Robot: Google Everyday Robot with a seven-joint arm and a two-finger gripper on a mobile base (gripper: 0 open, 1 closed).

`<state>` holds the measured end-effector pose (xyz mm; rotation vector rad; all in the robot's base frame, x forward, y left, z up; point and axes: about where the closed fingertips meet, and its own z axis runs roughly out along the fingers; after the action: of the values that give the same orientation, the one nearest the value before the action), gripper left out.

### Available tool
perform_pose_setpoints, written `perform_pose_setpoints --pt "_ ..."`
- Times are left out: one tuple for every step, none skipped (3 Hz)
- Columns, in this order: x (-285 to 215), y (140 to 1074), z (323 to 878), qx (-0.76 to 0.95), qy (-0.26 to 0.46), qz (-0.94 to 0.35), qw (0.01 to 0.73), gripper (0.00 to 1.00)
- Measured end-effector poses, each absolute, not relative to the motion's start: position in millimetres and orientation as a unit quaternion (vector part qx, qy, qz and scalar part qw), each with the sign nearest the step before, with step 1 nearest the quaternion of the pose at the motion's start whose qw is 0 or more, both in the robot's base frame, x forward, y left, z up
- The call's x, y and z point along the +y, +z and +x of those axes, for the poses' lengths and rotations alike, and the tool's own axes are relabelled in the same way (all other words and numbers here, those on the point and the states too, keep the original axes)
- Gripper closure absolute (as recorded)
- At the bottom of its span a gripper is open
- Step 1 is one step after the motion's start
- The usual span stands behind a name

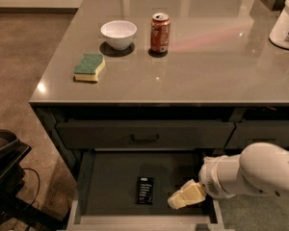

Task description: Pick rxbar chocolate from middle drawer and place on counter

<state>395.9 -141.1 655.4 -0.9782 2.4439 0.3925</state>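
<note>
In my one camera view, the middle drawer [111, 182] stands pulled open at the bottom centre of the frame. The rxbar chocolate [145, 190] lies flat on its dark floor, near the middle. My gripper [183, 197] hangs inside the drawer at lower right, near the bar but apart from it. Whether it is open or closed I cannot tell. Above, on the counter [207, 66], I see a white bowl [118, 33], a soda can [160, 32] and a green-and-yellow sponge [89, 67] toward the upper left — a white container [286, 20] sits at the upper right edge.
</note>
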Motion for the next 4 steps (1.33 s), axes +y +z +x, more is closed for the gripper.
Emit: perform_pose_setpoints --pt "-110 632 410 0.877 0.205 -0.332 0.279 0.00" --pt "-58 592 415 0.846 0.273 -0.347 0.300 0.00" --pt "-49 563 409 0.846 0.306 -0.329 0.288 0.00" --pt "-49 563 409 0.846 0.306 -0.329 0.287 0.00"
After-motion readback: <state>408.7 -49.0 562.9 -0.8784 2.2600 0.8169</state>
